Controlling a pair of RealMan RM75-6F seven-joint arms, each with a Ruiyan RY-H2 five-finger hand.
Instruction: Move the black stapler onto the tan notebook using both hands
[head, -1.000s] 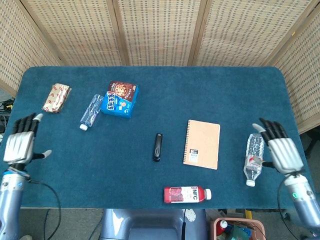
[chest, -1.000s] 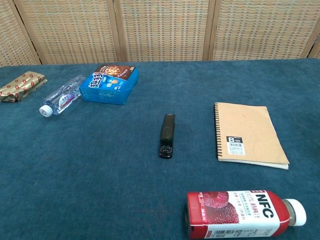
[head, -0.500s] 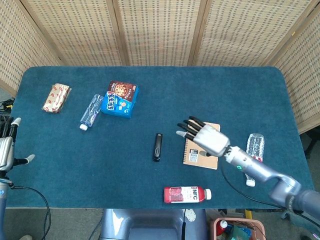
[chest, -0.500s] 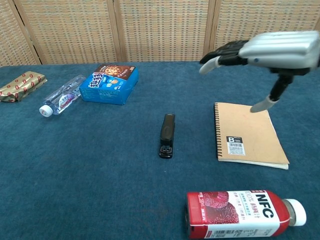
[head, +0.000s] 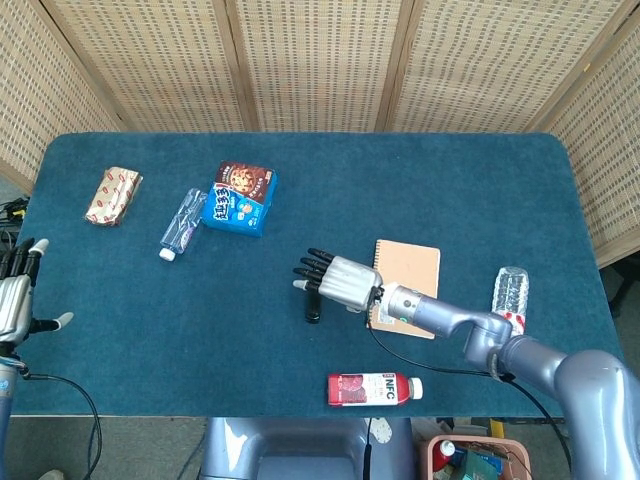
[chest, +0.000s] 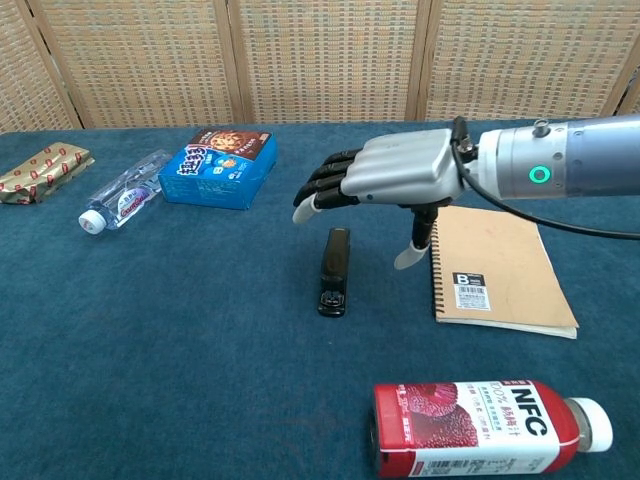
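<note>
The black stapler (chest: 334, 271) lies flat on the blue table, its lower end (head: 313, 313) showing under my right hand in the head view. The tan spiral notebook (chest: 495, 267) (head: 412, 278) lies just to its right. My right hand (chest: 385, 175) (head: 338, 280) hovers palm-down directly above the stapler, fingers spread, thumb pointing down between stapler and notebook, holding nothing. My left hand (head: 14, 298) waits open at the table's left edge, seen only in the head view.
A red NFC juice bottle (chest: 480, 428) lies at the front edge. A clear water bottle (head: 508, 296) lies right of the notebook. A blue cookie box (chest: 218, 165), a small water bottle (chest: 125, 202) and a gold snack pack (chest: 40, 171) sit at the back left.
My right hand has swept left from the table's right edge, over the notebook, to above the stapler. My left hand has drawn back toward the left edge.
</note>
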